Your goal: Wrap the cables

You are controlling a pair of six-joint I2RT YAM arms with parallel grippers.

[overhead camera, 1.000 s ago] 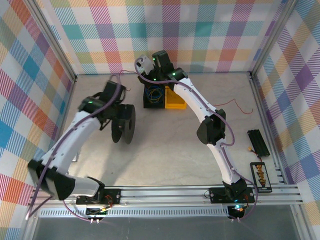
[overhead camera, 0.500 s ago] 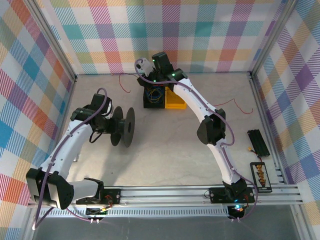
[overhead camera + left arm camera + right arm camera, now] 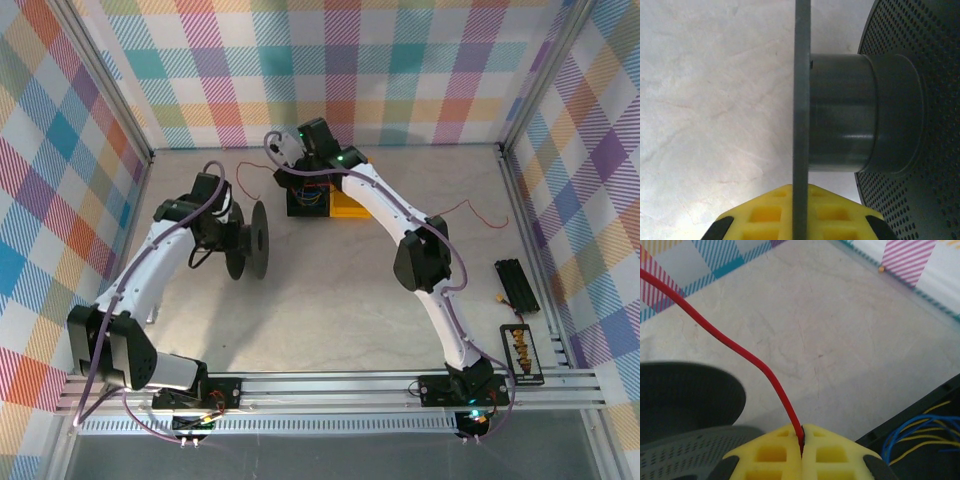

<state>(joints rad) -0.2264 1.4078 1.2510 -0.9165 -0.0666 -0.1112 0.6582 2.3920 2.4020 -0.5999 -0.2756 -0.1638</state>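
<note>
**Red wire pinched, spool clamped**

The thin red-orange wire (image 3: 742,352) comes in from the upper left, crosses above the table (image 3: 840,330) and ends in the right pincer (image 3: 802,436). That pincer's yellow fingers (image 3: 770,455) are pressed together on the wire. Just right of that pincer sits a black box (image 3: 937,402) holding blue and yellow wires (image 3: 910,432). The left pincer (image 3: 801,200) is pinching one thin flange (image 3: 801,100) of the black spool (image 3: 840,115), seen edge-on, with the spool standing on its rims on the table.

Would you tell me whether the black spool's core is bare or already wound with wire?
Bare: the spool shows a smooth dark core, with nothing wound on its visible side.
</note>
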